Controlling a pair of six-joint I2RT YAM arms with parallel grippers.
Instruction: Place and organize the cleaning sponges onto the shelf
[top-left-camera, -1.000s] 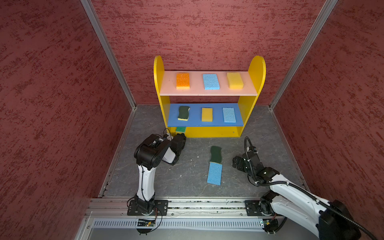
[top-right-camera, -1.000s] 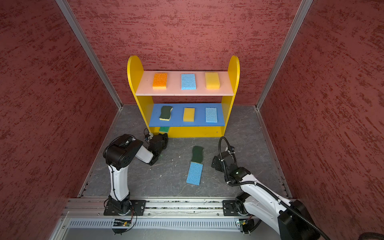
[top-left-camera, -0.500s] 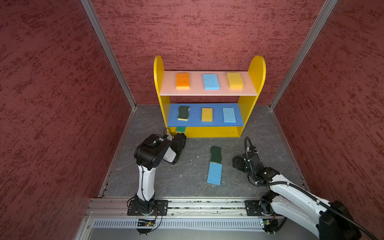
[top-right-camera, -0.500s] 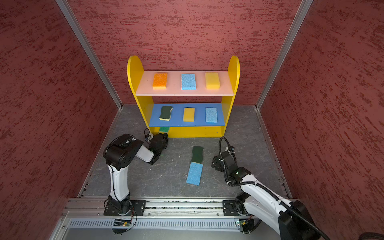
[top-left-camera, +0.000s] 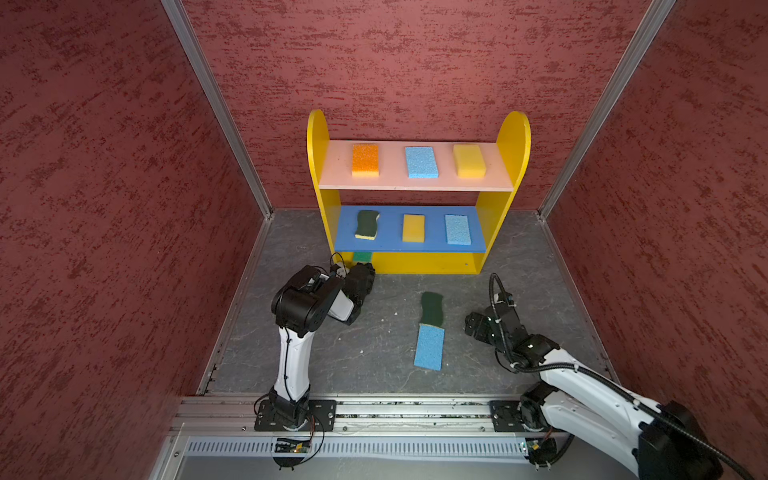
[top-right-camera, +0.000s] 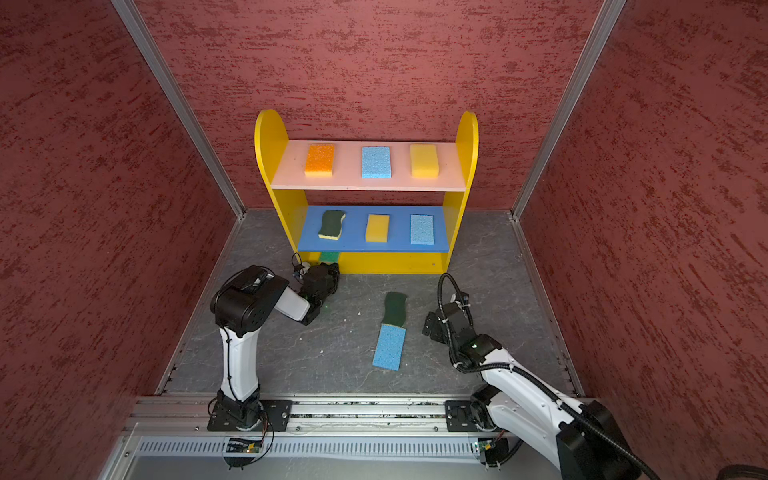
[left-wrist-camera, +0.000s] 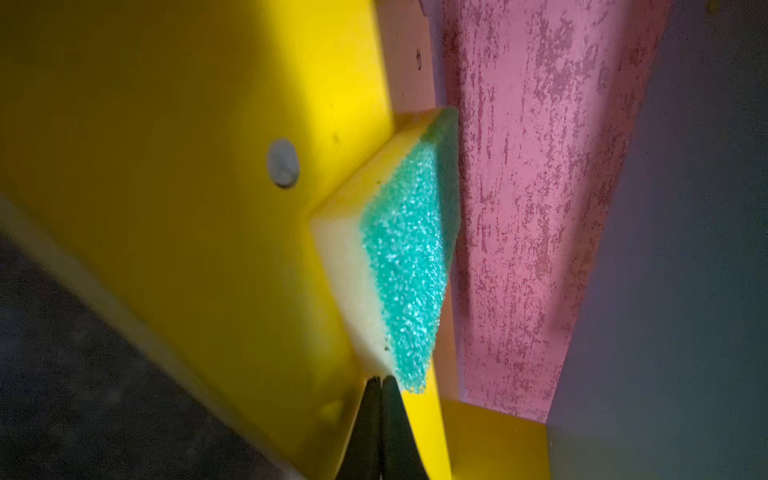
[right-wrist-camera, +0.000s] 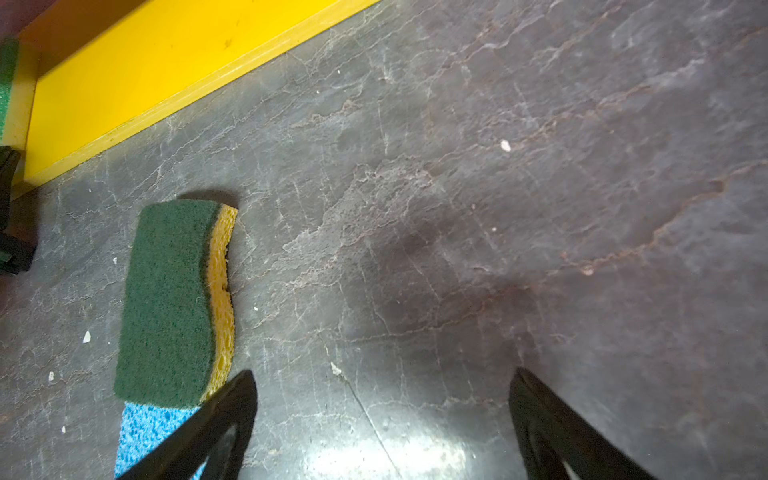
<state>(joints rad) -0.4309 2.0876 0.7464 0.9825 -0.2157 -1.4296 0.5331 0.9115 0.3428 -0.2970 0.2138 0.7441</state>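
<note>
The shelf (top-left-camera: 513, 141) stands at the back. Its pink board carries an orange sponge (top-left-camera: 365, 160), a blue one (top-left-camera: 421, 162) and a yellow one (top-left-camera: 469, 161). On the blue board lie a wavy scourer (top-left-camera: 367, 224), a yellow sponge (top-left-camera: 413, 227) and a blue sponge (top-left-camera: 458, 229). A green-topped sponge (left-wrist-camera: 407, 270) rests on the yellow base at its left end. My left gripper (left-wrist-camera: 381, 380) is shut, its tips touching that sponge's near corner. On the floor a second scourer (right-wrist-camera: 166, 299) overlaps a blue sponge (top-left-camera: 429, 347). My right gripper (right-wrist-camera: 382, 382) stands open just right of them, holding nothing.
Red textured walls close in the grey stone floor (top-left-camera: 519, 257) on three sides. A metal rail (top-left-camera: 395, 409) with both arm bases runs along the front. Small white crumbs lie scattered on the floor.
</note>
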